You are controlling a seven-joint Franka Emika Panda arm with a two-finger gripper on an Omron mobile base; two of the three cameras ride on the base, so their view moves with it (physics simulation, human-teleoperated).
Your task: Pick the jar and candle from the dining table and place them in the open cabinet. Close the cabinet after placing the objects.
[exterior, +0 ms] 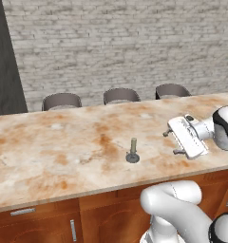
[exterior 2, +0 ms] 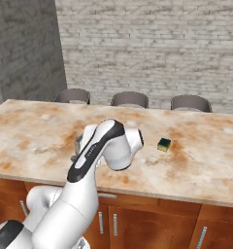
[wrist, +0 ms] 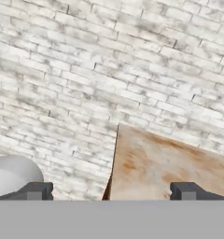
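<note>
Gripper (exterior: 175, 142) sits above the right part of the dining table (exterior: 49, 152), jaws spread wide, nothing between them, pointing sideways to the left toward the candle (exterior: 133, 151). Candle stands upright on its small dark dish, near the table's front edge, a little left of the gripper and apart from it, untouched. In the hand view the two fingertips (wrist: 37, 190) stand far apart with only brick wall and a slab of table top ahead, no object framed between them. Right base view has a small dark green-and-yellow block (exterior 2: 164, 144) on the table just right of the arm; not a task item as far as I can tell. Three dark chairs (exterior: 61, 100) line the far side. Jar can't be made out here; wooden cabinet doors show under the counter. Progress: early, looks like candle pick not yet done, nothing placed, cabinet close still to come. Next judged: line up on candle stick, drop lower, close
</note>
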